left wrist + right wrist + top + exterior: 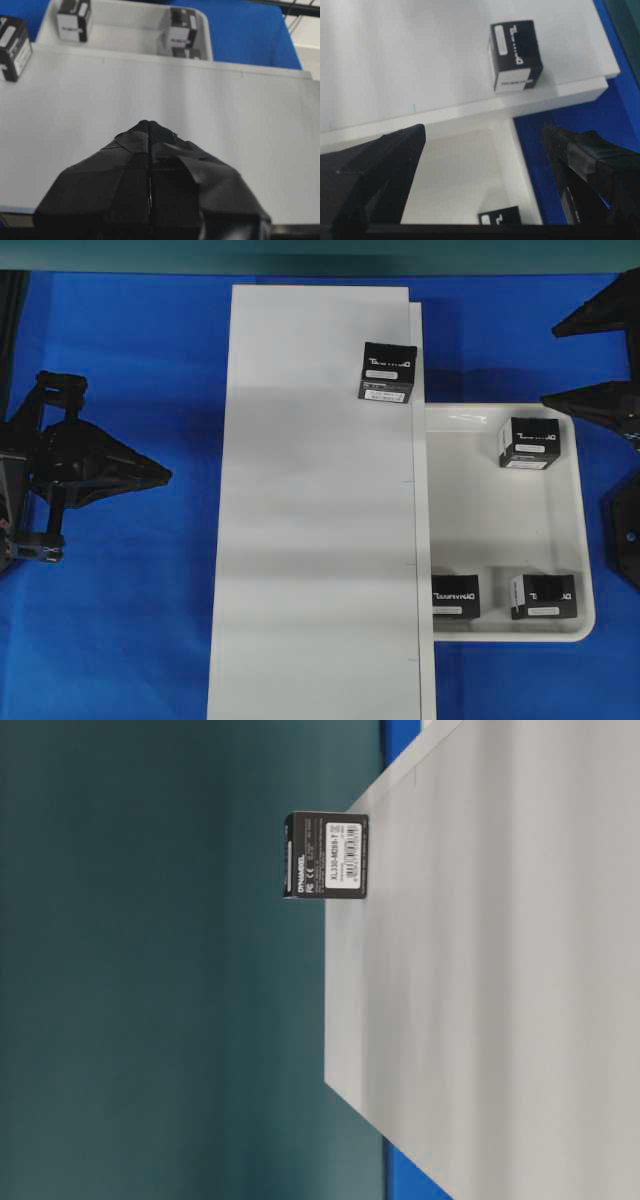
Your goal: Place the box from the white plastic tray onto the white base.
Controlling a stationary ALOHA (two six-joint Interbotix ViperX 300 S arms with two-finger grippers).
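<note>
resting on the white base (320,540), box (387,372) lies clear of right gripper (485,150), jaws apart, empty. left gripper (149,127) pinched together. table-level view shows the box's barcode label.

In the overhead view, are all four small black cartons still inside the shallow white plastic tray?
No: only three small black cartons sit in the shallow white plastic tray; the fourth rests on the long flat white board.

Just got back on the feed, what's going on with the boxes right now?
One box already sits on the white base, near its far right edge. Three more boxes remain in the white plastic tray. Nothing is being held: the right gripper is open above the tray's corner, and the left gripper is shut, parked at the base's left side.
</note>
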